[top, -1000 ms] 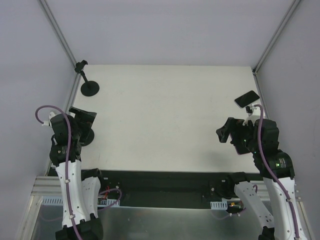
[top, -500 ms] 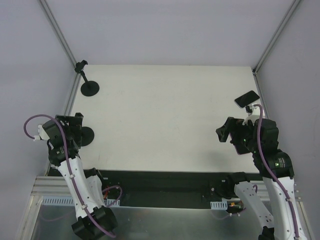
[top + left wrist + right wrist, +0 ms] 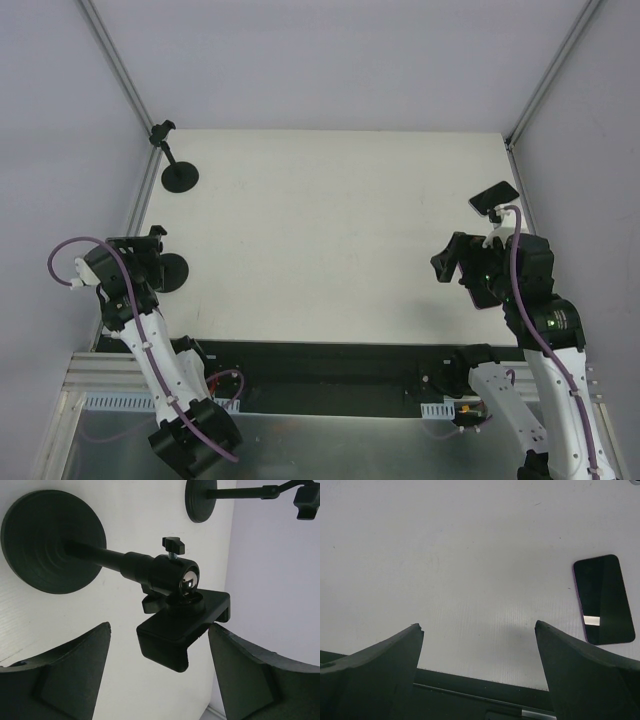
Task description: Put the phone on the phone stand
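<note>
Top external view: task barely begun, nothing yet lifted.
- Worktop (image 3: 320, 220): white, carries all items.
- Left fingers (image 3: 65, 675): spread either side of the clip (image 3: 182, 630), gaps showing, gripping nothing.
- Right fingers (image 3: 375, 670): wide apart, empty, lower right.
- Phone stand (image 3: 172, 272): upright, left edge, unloaded.
- Second stand (image 3: 178, 176): upper left.
- Phone (image 3: 495, 197): flat on worktop, right edge, ungrasped.
- Remaining, by judgement: pick up, carry across, seat.
</note>
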Motion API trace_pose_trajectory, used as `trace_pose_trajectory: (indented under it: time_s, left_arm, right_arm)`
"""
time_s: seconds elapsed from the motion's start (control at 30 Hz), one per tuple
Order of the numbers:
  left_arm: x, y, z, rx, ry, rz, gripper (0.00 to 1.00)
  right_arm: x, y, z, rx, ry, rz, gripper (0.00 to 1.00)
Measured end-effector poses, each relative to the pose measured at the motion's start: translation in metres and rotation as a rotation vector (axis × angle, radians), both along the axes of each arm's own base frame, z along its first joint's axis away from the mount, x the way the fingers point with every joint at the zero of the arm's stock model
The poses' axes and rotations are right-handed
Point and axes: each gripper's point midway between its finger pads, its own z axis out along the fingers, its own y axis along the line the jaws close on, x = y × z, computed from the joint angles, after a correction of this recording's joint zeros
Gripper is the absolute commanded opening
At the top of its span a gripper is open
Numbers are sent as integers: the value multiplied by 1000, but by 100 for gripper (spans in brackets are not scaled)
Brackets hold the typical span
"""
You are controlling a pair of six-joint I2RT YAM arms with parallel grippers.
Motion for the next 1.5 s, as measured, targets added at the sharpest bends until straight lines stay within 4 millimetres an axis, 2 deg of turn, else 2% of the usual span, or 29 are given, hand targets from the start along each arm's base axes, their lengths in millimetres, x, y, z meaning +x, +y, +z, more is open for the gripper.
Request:
trace_pose_trajectory:
  time_s: [0.07,0.17,0.2,0.27,0.3,0.4,0.43,0.53,0.67,0.8,0.9,1.03,1.2,1.43,1.47,1.5]
  left_arm:
    - [3,0,2,1,-20,-9,72]
    - [6,1,5,7,-36,-13,63]
    - [7,2,6,12,-41,-13,55]
    - [9,3,9,23,-52,-17,47]
    - [9,3,10,30,-57,-21,36]
    - [11,4,9,44,-57,-39,22]
    - [12,3,9,46,-56,-48,15]
    - [14,-1,6,51,-52,-84,5]
    - [18,-6,6,51,-68,-138,0]
    - [27,-20,6,37,-121,-231,0]
    - [38,-43,6,33,-143,-361,0]
    - [49,-107,8,28,-156,-666,0]
    - [44,-184,10,-15,-153,-1015,0]
    - [33,-249,11,-31,-134,-1293,0]
    - [32,-255,12,-35,-134,-1319,5]
    - [30,-261,13,-38,-136,-1350,17]
  right_arm:
    - [0,0,0,-1,3,0,96]
    - [1,0,-1,-1,8,0,96]
    - [1,0,-2,-1,9,0,96]
    - [1,0,-2,-1,9,0,96]
    - [1,0,-1,1,8,0,96]
    - [-1,0,0,4,1,0,96]
    - [-1,0,0,5,-2,0,96]
    - [-2,0,0,4,-1,0,96]
    - [-3,1,-3,6,16,3,96]
    - [-4,4,-1,27,12,7,96]
    - [-2,7,2,45,5,12,96]
    - [4,11,-4,58,35,13,96]
    - [3,10,-29,50,99,5,96]
    - [5,9,-37,42,136,-4,96]
    - [6,10,-38,41,142,-6,96]
    - [8,9,-40,39,152,-10,96]
